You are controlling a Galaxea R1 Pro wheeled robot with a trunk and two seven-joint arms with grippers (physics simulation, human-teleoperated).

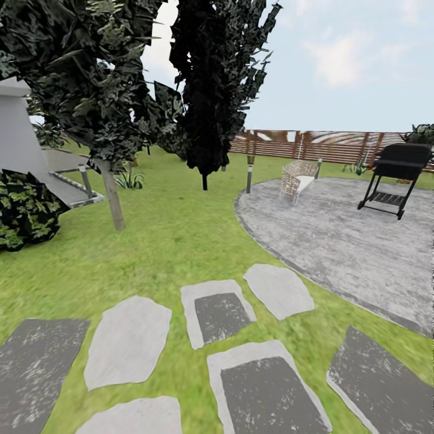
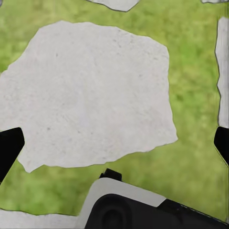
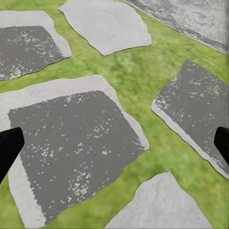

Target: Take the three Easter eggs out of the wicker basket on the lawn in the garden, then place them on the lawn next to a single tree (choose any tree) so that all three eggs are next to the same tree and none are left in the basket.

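Note:
The lawn [image 1: 175, 241] stretches ahead of me in the garden. A tree [image 1: 112, 199] with a straight pale trunk and a dark green crown stands on the grass at the left. The three Easter eggs and the wicker basket are out of view. My left gripper [image 2: 114, 148] hangs open over a pale stepping stone [image 2: 90, 95], its black fingertips [image 2: 9, 148] far apart with nothing between them. Over a dark stepping stone [image 3: 76, 143], my right gripper [image 3: 114, 148] is open and holds nothing.
A dark tree with a thin black trunk [image 1: 205, 181] stands mid-lawn. The grey paved circle [image 1: 349, 241] at the right holds a black grill [image 1: 395, 175] and a woven seat [image 1: 298, 176]. A slatted fence [image 1: 313, 144] runs behind. Stepping stones [image 1: 220, 310] lie near me. A bush [image 1: 24, 208] and white house wall [image 1: 18, 132] are left.

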